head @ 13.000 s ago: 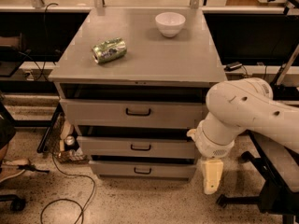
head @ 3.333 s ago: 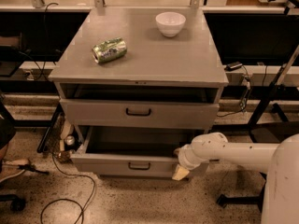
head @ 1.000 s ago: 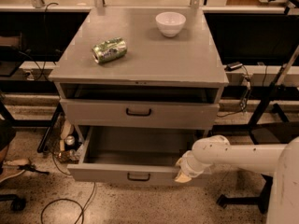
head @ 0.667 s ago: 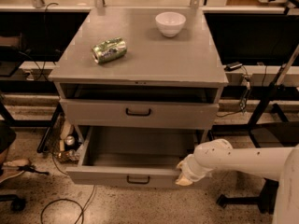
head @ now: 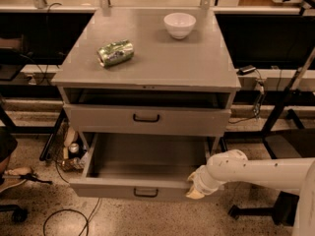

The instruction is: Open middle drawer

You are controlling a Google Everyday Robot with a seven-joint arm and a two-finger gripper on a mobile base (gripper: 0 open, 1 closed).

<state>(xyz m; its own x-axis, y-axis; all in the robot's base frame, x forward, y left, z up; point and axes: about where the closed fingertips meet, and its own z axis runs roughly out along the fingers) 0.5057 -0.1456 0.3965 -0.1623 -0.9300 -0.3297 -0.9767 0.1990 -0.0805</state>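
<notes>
The middle drawer [head: 113, 190] is standing pulled well out of the grey cabinet [head: 162, 65]. Its front panel and small black handle [head: 146, 192] are hanging forward over the speckled floor [head: 162, 221], and its bare inside is showing from the left wall to the right. The gripper [head: 196, 190] is sitting low, right at the drawer's right front corner by the end of the front panel. The white arm [head: 256, 171] is reaching in from the right edge. Whether the gripper is clamping anything or hanging loose I cannot tell from here. Above, the top drawer [head: 147, 119] is sitting nearly shut, with a dark gap running along its upper edge under the cabinet top. On that top a green can [head: 115, 52] is lying on its side toward the left and a white bowl [head: 179, 24] is standing near the back edge, well apart from it. A black cable [head: 74, 218] is looping on the floor at the lower left, and the arm and a black stand foot [head: 251, 211] are crowding the space to the right of the cabinet.
</notes>
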